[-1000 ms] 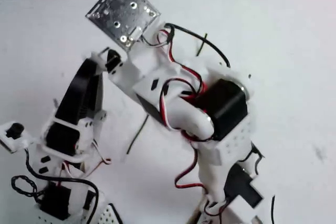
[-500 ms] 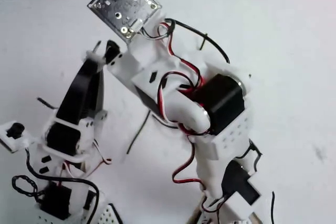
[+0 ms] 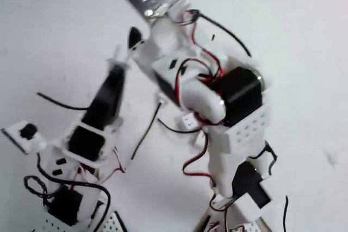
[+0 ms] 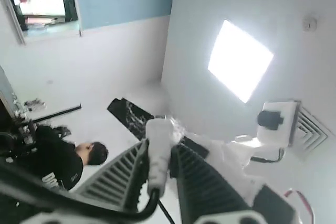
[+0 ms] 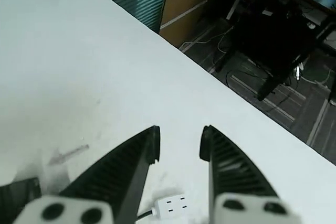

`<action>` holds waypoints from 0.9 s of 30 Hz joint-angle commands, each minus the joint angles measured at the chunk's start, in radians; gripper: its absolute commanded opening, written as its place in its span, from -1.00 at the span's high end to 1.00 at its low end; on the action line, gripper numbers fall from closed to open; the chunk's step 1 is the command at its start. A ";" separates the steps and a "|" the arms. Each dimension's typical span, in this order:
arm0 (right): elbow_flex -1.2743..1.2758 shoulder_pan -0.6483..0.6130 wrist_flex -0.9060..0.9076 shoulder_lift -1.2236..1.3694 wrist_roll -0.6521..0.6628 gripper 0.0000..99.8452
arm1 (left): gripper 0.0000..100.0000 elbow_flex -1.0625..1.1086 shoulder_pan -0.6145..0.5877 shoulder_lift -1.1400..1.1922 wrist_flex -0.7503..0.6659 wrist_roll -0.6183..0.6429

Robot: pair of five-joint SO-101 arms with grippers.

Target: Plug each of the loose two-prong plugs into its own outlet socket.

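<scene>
In the left wrist view my left gripper [image 4: 159, 156] is shut on a white two-prong plug [image 4: 157, 135]. The plug's black cord [image 4: 152, 203] hangs down between the ribbed fingers, and the gripper is tilted up towards the ceiling. From above, the left gripper [image 3: 117, 74] is lifted off the white table [image 3: 304, 52] beside the right arm [image 3: 217, 107]. My right gripper [image 5: 179, 135] stands open over the table, with nothing between its fingers. A white outlet socket [image 5: 170, 205] with paired slots lies on the table close under it.
Loose black cords [image 3: 144, 131] trail over the table between the arms. A small white block [image 3: 187, 119] lies under the right arm. The table's far edge [image 5: 220, 95] runs past the right gripper, with dark floor and furniture beyond. A person appears far off in the left wrist view.
The left gripper has lifted and swung right, towards the right arm. The right arm's wrist has moved farther towards the table's back edge.
</scene>
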 commanded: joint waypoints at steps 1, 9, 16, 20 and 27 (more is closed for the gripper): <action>-0.028 0.153 0.028 -0.056 0.011 0.73 | 0.95 0.002 0.025 -0.007 -0.005 -0.012; 0.112 0.585 0.030 -0.186 0.012 0.72 | 0.95 0.037 0.035 -0.007 0.137 -0.420; 0.407 0.760 0.030 -0.254 0.009 0.72 | 0.95 0.261 0.033 -0.007 0.180 -1.155; 0.566 0.806 0.024 -0.265 0.003 0.72 | 0.95 0.270 0.025 -0.007 0.313 -1.290; 0.647 0.846 0.025 -0.265 0.002 0.72 | 0.95 0.272 0.001 -0.007 0.417 -1.287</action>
